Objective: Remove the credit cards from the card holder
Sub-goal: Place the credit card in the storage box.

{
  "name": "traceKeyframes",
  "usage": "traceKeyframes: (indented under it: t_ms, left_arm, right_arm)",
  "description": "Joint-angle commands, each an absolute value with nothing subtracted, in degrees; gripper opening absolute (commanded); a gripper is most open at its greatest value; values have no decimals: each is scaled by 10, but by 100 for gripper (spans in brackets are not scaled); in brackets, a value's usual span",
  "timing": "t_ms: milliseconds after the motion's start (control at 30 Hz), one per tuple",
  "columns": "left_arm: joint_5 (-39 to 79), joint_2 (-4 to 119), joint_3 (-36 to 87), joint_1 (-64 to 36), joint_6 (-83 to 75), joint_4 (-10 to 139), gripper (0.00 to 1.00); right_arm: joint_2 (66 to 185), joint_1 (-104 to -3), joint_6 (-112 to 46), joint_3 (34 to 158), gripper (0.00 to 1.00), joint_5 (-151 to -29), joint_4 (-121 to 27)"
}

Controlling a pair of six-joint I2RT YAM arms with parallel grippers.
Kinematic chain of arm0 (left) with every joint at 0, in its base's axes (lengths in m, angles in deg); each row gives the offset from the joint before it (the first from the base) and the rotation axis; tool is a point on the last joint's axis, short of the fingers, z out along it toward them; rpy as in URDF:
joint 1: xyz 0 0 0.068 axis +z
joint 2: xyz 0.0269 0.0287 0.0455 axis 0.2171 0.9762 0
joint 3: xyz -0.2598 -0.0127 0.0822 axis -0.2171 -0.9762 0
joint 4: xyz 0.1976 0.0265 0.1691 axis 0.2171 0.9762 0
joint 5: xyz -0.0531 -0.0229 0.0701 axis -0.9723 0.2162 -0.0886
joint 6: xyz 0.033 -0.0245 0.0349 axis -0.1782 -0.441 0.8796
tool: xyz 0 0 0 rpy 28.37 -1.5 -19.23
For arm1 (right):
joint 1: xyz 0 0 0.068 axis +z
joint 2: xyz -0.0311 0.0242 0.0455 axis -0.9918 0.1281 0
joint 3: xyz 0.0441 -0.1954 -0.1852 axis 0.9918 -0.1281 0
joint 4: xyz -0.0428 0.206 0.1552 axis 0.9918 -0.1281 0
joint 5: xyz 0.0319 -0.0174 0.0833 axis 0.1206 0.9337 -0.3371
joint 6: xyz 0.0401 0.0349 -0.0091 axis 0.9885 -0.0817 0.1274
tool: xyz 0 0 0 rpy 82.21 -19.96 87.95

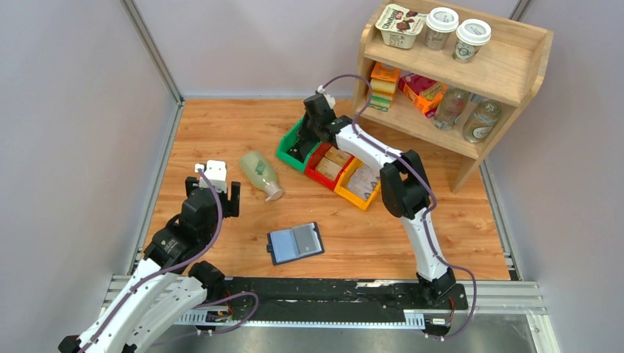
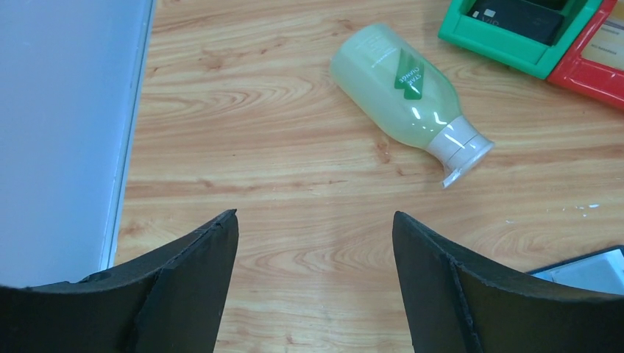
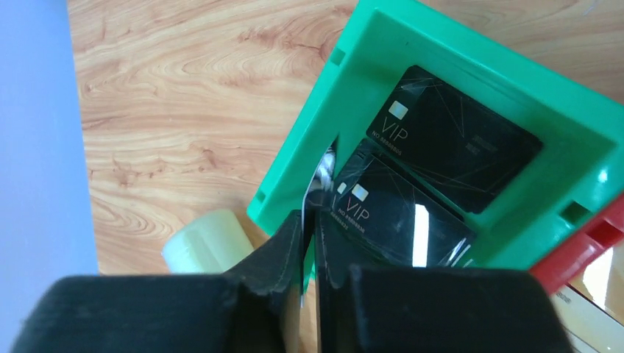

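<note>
The card holder (image 1: 294,243) lies open on the wood near the middle, navy with pale inner sleeves; its corner shows in the left wrist view (image 2: 589,268). Two black credit cards marked VIP (image 3: 456,140) lie in the green bin (image 3: 353,66). My right gripper (image 3: 313,213) hangs over that bin's near wall, its fingers almost together on a third thin card (image 3: 324,165) held on edge. In the top view the right gripper (image 1: 307,140) is visible over the green bin. My left gripper (image 2: 315,220) stands open over bare wood, left of the holder (image 1: 215,193).
A pale green lotion bottle (image 1: 261,174) lies on its side between the arms. Red (image 1: 324,168) and yellow (image 1: 359,184) bins adjoin the green one. A wooden shelf (image 1: 456,73) with cups and bottles stands at the back right. Grey walls close the left side.
</note>
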State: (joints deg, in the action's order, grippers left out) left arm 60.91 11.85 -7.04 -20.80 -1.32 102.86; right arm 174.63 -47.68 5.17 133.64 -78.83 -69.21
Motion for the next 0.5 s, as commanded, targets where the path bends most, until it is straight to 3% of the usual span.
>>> traceKeyframes:
  t_ms: [0,233,467]
  left_arm:
    - [601,126,-68,-202,-11,1008,84]
    - [564,130,-61,-201,-30,1012,94]
    - [532,161,-25,-202,-88,1037,99]
  right_arm:
    - [1797,-485,92,1393,18,-793,-689]
    - [1706,-486,57,1316,52,-746,-695]
    - [1551,-485,-35,1202,75,-769,-686]
